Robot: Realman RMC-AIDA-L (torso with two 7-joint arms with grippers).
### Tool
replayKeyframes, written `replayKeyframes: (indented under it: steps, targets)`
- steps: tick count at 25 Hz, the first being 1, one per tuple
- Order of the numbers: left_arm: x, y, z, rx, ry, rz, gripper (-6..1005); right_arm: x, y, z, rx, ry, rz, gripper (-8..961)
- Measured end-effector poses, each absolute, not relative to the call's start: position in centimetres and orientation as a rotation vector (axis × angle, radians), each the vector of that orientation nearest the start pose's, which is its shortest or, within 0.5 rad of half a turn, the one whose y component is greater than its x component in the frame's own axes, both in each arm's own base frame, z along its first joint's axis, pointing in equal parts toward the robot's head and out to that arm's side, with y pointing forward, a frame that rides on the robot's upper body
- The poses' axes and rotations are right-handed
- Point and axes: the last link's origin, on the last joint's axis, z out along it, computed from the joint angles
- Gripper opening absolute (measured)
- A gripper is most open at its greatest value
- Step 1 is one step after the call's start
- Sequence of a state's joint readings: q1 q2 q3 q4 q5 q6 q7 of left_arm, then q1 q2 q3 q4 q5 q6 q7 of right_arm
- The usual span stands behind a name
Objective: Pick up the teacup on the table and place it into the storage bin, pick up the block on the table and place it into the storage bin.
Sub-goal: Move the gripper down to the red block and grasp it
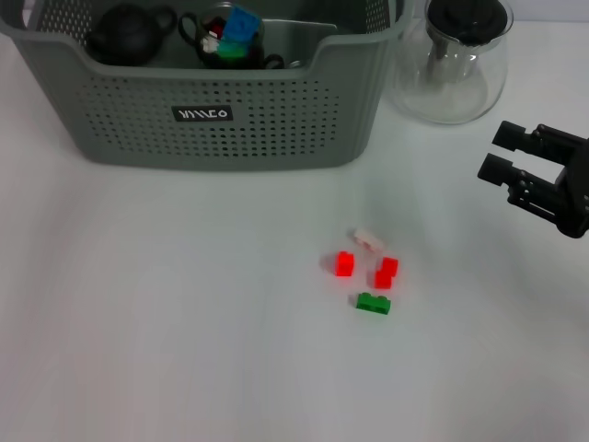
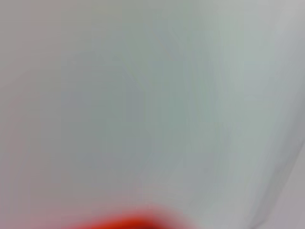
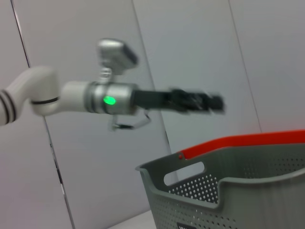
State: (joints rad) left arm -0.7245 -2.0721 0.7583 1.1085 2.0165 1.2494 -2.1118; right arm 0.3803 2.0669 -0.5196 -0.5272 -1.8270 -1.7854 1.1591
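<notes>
The small red plastic block (image 1: 343,263) lies on the white bench (image 1: 166,313), well apart from the right gripper (image 1: 497,154), whose black fingers (image 1: 512,136) stand parted and empty beside the clear glass carafe (image 1: 451,64), with the grey-green perforated storage bin (image 1: 212,110) behind; the left gripper (image 3: 217,102) hangs in the air, its fingers unreadable.

You saw a matt plastic storage bin (image 1: 267,129), a glossy glass carafe (image 1: 451,78) — and shiny plastic blocks (image 1: 373,302) on a smooth table (image 1: 166,313).

White arm (image 3: 33,93), black jaws.
</notes>
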Motion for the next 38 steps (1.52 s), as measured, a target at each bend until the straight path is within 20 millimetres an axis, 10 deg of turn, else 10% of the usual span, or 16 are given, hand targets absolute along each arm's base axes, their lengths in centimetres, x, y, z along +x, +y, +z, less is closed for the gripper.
replayKeyframes:
  steps: [5,8,15,22,29,38]
  targets:
    - [-17.8,33.9,14.2,-2.36,-0.369,-1.42,620,29.0,27.2,2.2,-2.499,0.567,1.111,548]
    - [-19.6,31.3,14.5,-2.344,-0.265,-1.456,618,29.1,27.1,2.2,-2.5,0.57,1.107,548]
    - [-25.4,26.8,5.4,-2.63,-0.245,-0.948,613,29.2,26.9,2.1,-2.596,0.57,1.042,549]
    - [-27.8,26.1,0.7,-2.752,-0.436,-0.825,613,28.0,28.7,2.7,-2.892,0.755,0.55,549]
    - [-28.3,26.3,-0.4,-2.767,-0.479,-0.792,614,22.4,32.8,5.3,-2.956,0.785,0.02,549]
    - [-28.7,25.8,-0.9,-2.769,-0.519,-0.791,614,17.0,34.7,1.3,-3.023,0.582,-0.466,549]
